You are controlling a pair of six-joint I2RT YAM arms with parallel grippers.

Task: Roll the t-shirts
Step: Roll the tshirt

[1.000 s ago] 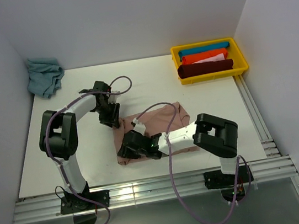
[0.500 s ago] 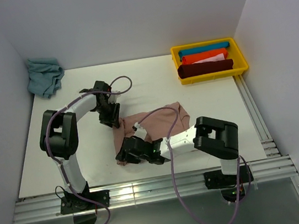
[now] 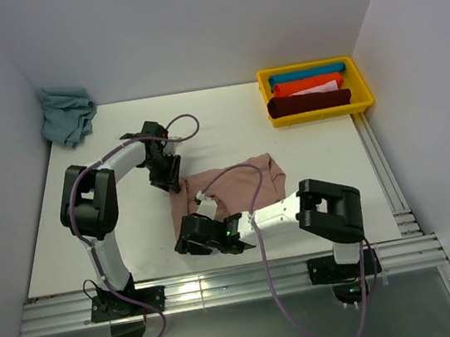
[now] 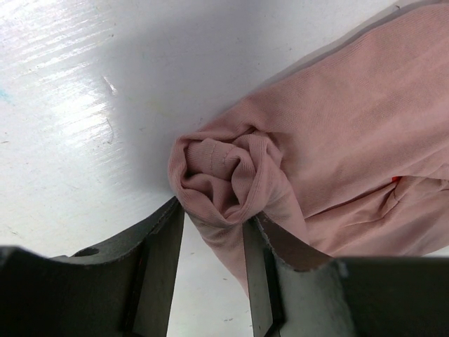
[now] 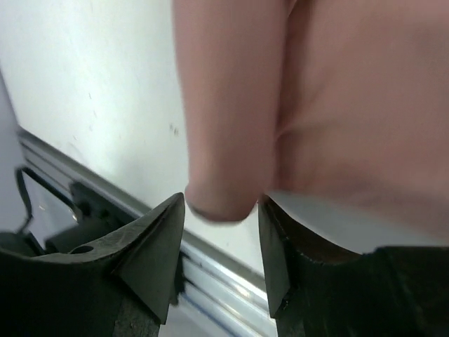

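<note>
On the white table (image 3: pixel 307 153), the dusty pink t-shirt (image 3: pixel 247 178) lies partly rolled.

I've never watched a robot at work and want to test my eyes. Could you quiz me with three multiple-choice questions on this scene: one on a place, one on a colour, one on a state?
1. Where does the yellow bin stand?
A) far right corner
B) far left corner
C) at the near edge, in the middle

2. What colour is the shirt being worked on?
A) green
B) pink
C) black

3. How is the shirt's end at the left pincer?
A) spread flat
B) hanging in the air
C) rolled into a coil

Answers:
1 A: the top view shows it at the far right.
2 B: all three views show pink cloth.
3 C: the left wrist view shows a tight coil in its grip.
</note>
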